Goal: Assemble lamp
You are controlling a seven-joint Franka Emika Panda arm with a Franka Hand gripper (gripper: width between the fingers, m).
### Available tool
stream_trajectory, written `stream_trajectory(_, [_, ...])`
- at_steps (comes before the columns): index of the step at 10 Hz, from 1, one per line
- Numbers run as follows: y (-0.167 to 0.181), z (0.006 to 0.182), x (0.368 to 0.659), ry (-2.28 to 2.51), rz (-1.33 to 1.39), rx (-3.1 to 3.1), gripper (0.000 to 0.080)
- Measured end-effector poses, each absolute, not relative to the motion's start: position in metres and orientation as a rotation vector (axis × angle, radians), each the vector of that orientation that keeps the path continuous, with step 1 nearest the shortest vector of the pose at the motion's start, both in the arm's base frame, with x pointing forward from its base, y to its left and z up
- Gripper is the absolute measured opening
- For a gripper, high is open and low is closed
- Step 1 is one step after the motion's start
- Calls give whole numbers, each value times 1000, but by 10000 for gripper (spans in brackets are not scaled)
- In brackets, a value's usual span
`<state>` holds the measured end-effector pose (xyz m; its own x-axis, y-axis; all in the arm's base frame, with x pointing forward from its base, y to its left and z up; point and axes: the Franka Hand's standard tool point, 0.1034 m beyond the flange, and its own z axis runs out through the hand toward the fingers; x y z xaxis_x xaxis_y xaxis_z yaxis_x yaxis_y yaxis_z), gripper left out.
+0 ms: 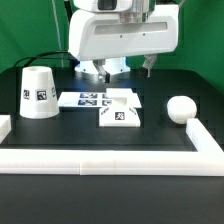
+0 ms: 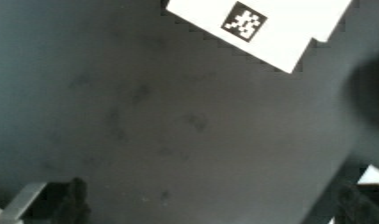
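In the exterior view the blocky white lamp base [image 1: 120, 111] sits at the table's middle. The tapered shade [image 1: 38, 92] stands at the exterior view's left and the round bulb [image 1: 181, 108] lies at its right. My gripper [image 1: 124, 70] hangs above the table behind the base, touching nothing. In the wrist view my gripper [image 2: 207, 205] is open and empty, with dark fingertips [image 2: 44, 200] at the frame's two sides over bare black table. A corner of a flat white tagged piece [image 2: 257, 25] shows there; I cannot tell which piece it is.
The marker board [image 1: 82, 99] lies flat just behind the base on its shade side. A long white rail [image 1: 100, 160] borders the table's front and turns back along both sides. A green wall stands behind.
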<state>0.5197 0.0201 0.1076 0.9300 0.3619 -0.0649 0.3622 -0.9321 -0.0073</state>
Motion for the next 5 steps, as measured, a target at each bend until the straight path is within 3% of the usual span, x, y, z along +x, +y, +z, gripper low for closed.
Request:
stream_trajectory(3, [22, 107, 517, 249, -104, 3120, 699])
stream_trajectory(5, [25, 103, 500, 70, -125, 3122, 699])
